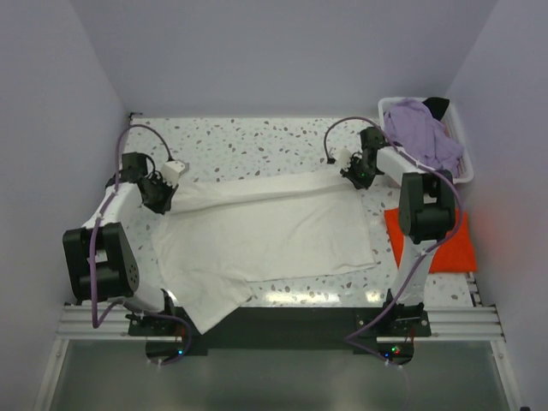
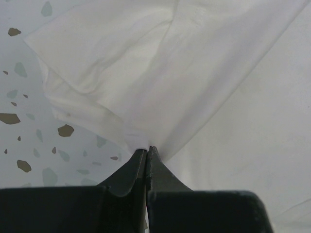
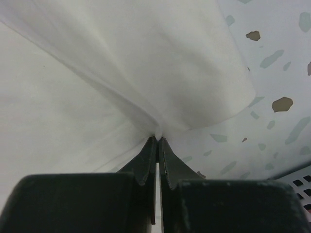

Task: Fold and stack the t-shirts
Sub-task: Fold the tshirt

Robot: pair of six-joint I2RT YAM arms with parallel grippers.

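Note:
A large cream-white t-shirt [image 1: 265,231] lies spread over the middle of the speckled table, its far edge lifted into a taut band between my two grippers. My left gripper [image 1: 163,199] is shut on the shirt's far left edge, with cloth bunched at the fingertips in the left wrist view [image 2: 146,148]. My right gripper [image 1: 355,175] is shut on the far right edge, cloth pinched at the tips in the right wrist view [image 3: 158,138]. An orange-red t-shirt [image 1: 445,244] lies flat at the right, partly under the right arm. A lavender t-shirt [image 1: 424,137] is heaped in the basket.
A white plastic basket [image 1: 462,145] stands at the back right corner with a dark item beside the lavender cloth. The near corner of the cream-white shirt hangs over the table's front edge by the left arm's base [image 1: 210,312].

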